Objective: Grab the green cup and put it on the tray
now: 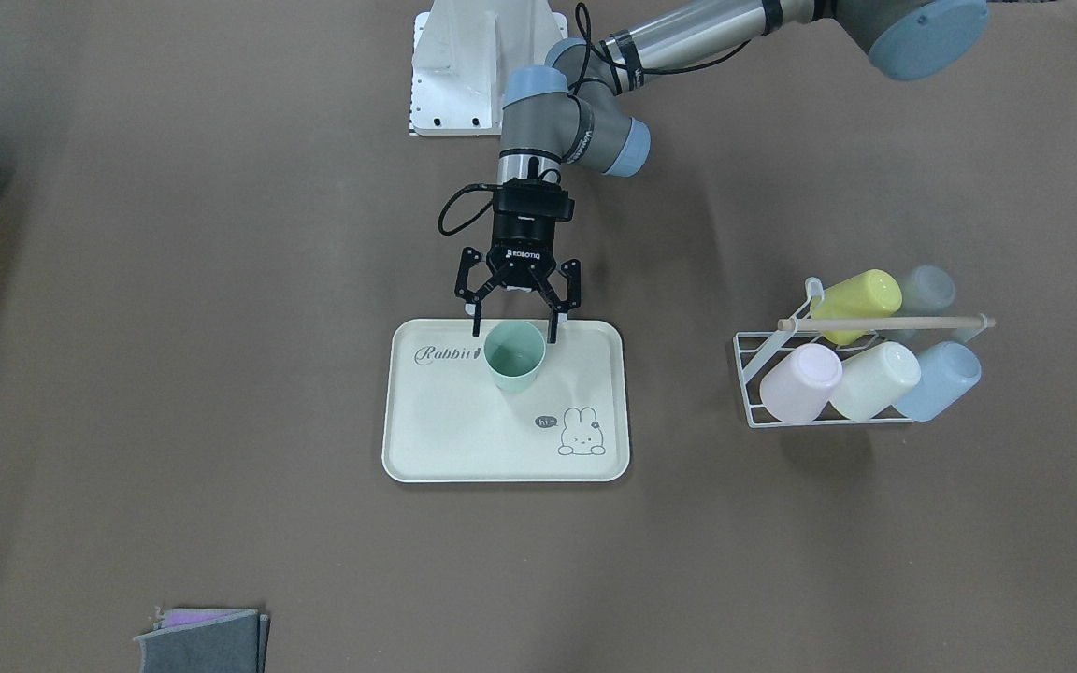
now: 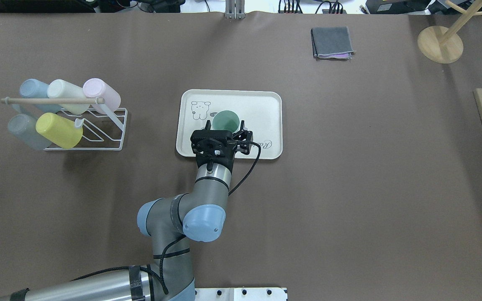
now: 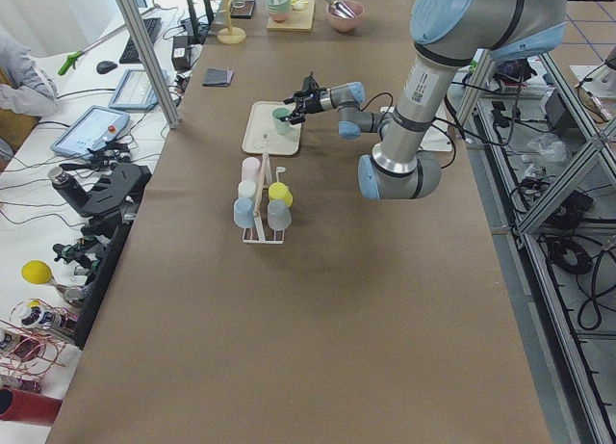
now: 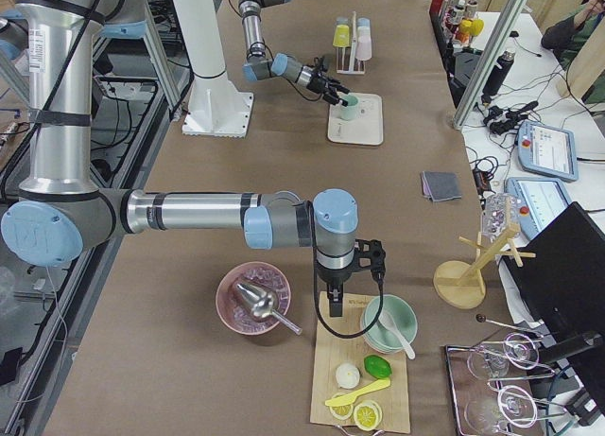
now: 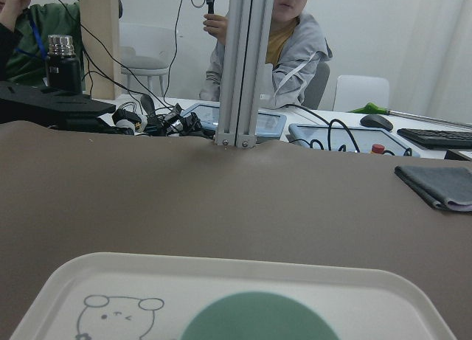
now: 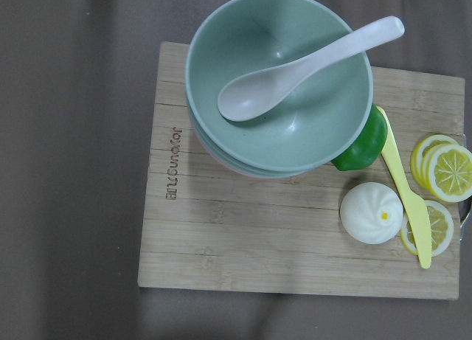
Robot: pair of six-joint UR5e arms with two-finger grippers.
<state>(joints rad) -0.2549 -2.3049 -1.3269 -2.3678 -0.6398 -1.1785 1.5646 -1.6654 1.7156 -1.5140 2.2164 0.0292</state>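
Front-facing view: left tool [image 1: 514, 334] reaches over the tray at a shallow slant, jaws spread wide, one finger on each side of the green cup [image 1: 514, 357]. The fingers sit just outside the rim. Contact can't be confirmed, but nothing looks clamped.

The cup stands upright, mouth up, on the tray [image 1: 445, 439], in the robot-side half next to the "Rabbit" script. The left wrist view agrees: cup rim at the bottom edge, tray rim beyond it.

Right tool [image 4: 336, 304] hangs over the wooden board [image 6: 221, 207] at the far end of the desk [image 1: 221, 374]. Only the right side view shows it, so open or closed can't be told.

Step, as a judgement: the placement looks done and this is the release/retreat stage. The next move calls for a straight vertical lift that keeps both fingers off the rim, since a sideways drag could tip the cup or slide it.

Counts:
- green cup: 1
- tray: 1
- rack [image 1: 931, 322]: 1, well off to the side, holding 5 cups on their sides:
  - yellow cup [image 1: 861, 301]
  - grey cup [image 1: 929, 288]
  - pink cup [image 1: 800, 381]
  - cream cup [image 1: 875, 379]
  - light blue cup [image 1: 940, 379]
- folded cloth [image 2: 332, 42]: 1
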